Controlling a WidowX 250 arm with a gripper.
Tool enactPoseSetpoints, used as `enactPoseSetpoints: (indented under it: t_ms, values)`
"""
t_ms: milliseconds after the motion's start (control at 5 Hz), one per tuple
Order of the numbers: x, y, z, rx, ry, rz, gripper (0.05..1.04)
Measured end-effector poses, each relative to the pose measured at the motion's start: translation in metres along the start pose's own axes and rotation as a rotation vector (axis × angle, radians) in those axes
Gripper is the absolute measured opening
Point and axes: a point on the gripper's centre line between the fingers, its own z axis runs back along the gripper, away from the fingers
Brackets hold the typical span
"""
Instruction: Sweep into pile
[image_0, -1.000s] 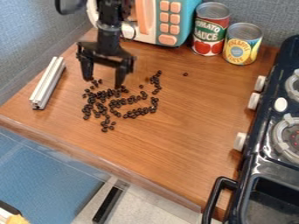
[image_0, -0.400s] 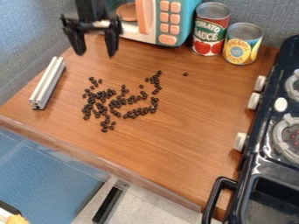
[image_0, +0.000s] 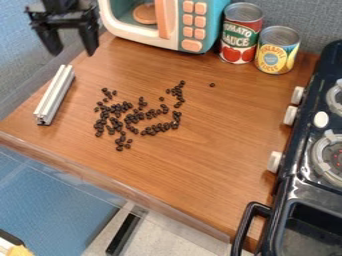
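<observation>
Wide open, with nothing between its fingers, the gripper (image_0: 74, 50) hangs in the upper left of the frame, above and beyond the bar (image_0: 55, 95) and well apart from the beans. Its two fingers point down, with a broad gap between them.

The beans (image_0: 119, 107) lie on the counter (image_0: 214, 150) just left of the middle of the frame. They are scattered rather than piled: a dense patch on the left, a curved line bending round to the right, a short string running toward the top, a small cluster trailing at the bottom, and one bean (image_0: 212, 85) off by itself at upper right. The bar lies on the counter at the left of the frame, slanted, touching neither gripper nor beans.

Gathering looks unfinished, and the gripper is likely between strokes or lining up for the bar, which could serve as a sweeping edge. If so, the next move calls for lowering over the bar, with the fingers to either side, and closing squarely so that it doesn't twist. If the fingers do the sweeping, they should close first, since beans could slip through the gap. Either way, short, low strokes inward from the outer strings seem best; a fast one may scatter them.
</observation>
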Motion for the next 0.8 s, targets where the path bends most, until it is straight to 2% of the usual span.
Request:
enactPoseSetpoints:
  t_ms: [200, 400, 600, 800]
  values:
    - [-0.015, 0.019, -0.003, 0.017, -0.009, 0.033, 0.999]
    - [-0.026, 0.030, -0.010, 0.023, 0.008, 0.049, 0.999]
    - [-0.025, 0.035, -0.017, 0.043, -0.019, 0.053, 0.999]
    - [-0.022, 0.039, -0.031, 0.049, -0.020, 0.063, 0.999]
